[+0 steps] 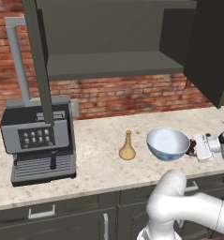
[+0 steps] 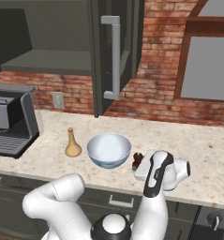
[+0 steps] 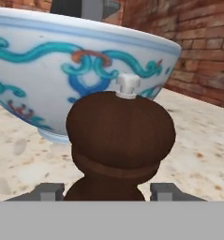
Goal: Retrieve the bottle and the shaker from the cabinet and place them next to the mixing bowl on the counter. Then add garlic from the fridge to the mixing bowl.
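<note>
The two fingertips were seen flanking the base of the shaker, one on each side; contact could not be told, so neither could a grip or a release. The shaker stood upright on the counter, directly ahead of the gripper, with the mixing bowl just beyond it. The bottle stood past the bowl's far side. Risk judged: a withdrawal with one pad dragging could tip the shaker against the bowl
</note>
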Robot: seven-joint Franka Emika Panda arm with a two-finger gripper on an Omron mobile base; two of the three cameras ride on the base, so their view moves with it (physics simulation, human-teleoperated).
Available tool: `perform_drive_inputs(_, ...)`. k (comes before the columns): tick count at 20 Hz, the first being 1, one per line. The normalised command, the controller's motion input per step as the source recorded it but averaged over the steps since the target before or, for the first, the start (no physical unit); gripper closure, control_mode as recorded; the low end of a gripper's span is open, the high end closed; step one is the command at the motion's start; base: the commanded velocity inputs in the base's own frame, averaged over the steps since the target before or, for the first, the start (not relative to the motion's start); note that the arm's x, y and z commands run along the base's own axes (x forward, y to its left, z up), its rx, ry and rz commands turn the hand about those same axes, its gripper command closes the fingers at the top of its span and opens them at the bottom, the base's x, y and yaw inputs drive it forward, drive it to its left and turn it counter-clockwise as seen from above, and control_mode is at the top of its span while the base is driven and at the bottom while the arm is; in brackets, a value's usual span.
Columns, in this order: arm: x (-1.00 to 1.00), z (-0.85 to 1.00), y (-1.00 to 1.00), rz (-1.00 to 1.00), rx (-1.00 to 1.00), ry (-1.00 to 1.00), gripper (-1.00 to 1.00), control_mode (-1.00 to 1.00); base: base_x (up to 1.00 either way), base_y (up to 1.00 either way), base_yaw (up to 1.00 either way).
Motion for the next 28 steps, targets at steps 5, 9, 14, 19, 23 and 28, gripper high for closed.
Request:
perform_drive_inputs(5,0.00,0.00,-0.02,0.00,-0.07,0.00,-1.00,-1.00,0.00,0.00,0.00)
perform_drive_inputs(9,0.00,0.00,-0.25,0.00,-0.02,0.00,-1.00,-1.00,0.00,0.00,0.00)
perform_drive_inputs(14,-0.10,0.00,-0.36,0.00,0.00,0.00,-1.00,-1.00,0.00,0.00,0.00)
perform_drive_inputs(19,-0.54,0.08,-0.07,-0.03,-0.02,0.00,-1.00,-1.00,0.00,0.00,0.00)
perform_drive_inputs(23,-0.63,0.33,-0.12,-0.04,-0.18,0.00,-1.00,-1.00,0.00,0.00,0.00)
perform_drive_inputs(28,-0.88,0.31,-0.04,0.00,-0.43,-0.05,-1.00,-1.00,0.00,0.00,0.00)
